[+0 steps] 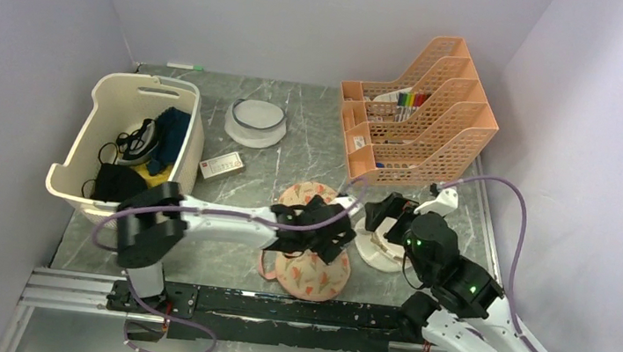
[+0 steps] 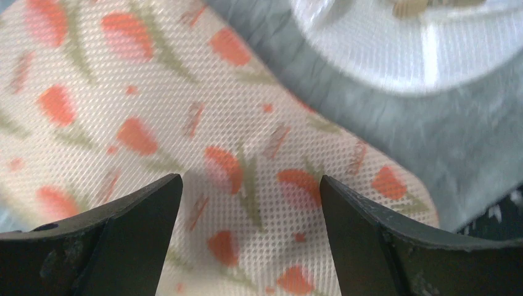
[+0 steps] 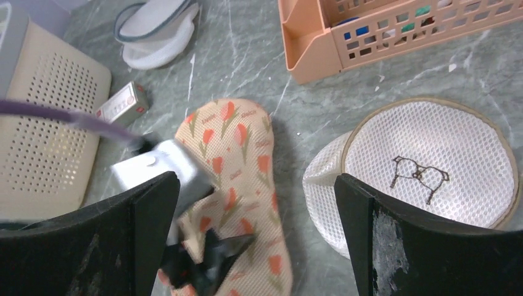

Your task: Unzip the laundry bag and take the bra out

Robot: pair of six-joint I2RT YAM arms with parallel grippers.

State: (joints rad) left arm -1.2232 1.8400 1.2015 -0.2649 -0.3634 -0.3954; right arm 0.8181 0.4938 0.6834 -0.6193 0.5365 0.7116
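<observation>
The laundry bag (image 1: 312, 273) lies flat on the grey table just ahead of the arm bases. It is peach mesh with red-pink flowers, and it looks closed. My left gripper (image 1: 333, 232) hangs low over its middle. In the left wrist view the bag's mesh (image 2: 185, 111) fills the picture, and my left gripper (image 2: 250, 182) stands open just above it, holding nothing. My right gripper (image 1: 382, 211) hovers open to the right. In its wrist view the right gripper (image 3: 255, 177) is high above the bag (image 3: 237, 154). The bra is hidden.
A round white mesh disc (image 3: 432, 166) with a bra drawing lies right beside the bag. An orange desk organizer (image 1: 437, 128) stands at the back right and a cream basket (image 1: 191, 140) of dark clothes at the left. A white mesh bag and a small box (image 1: 221, 166) lie behind.
</observation>
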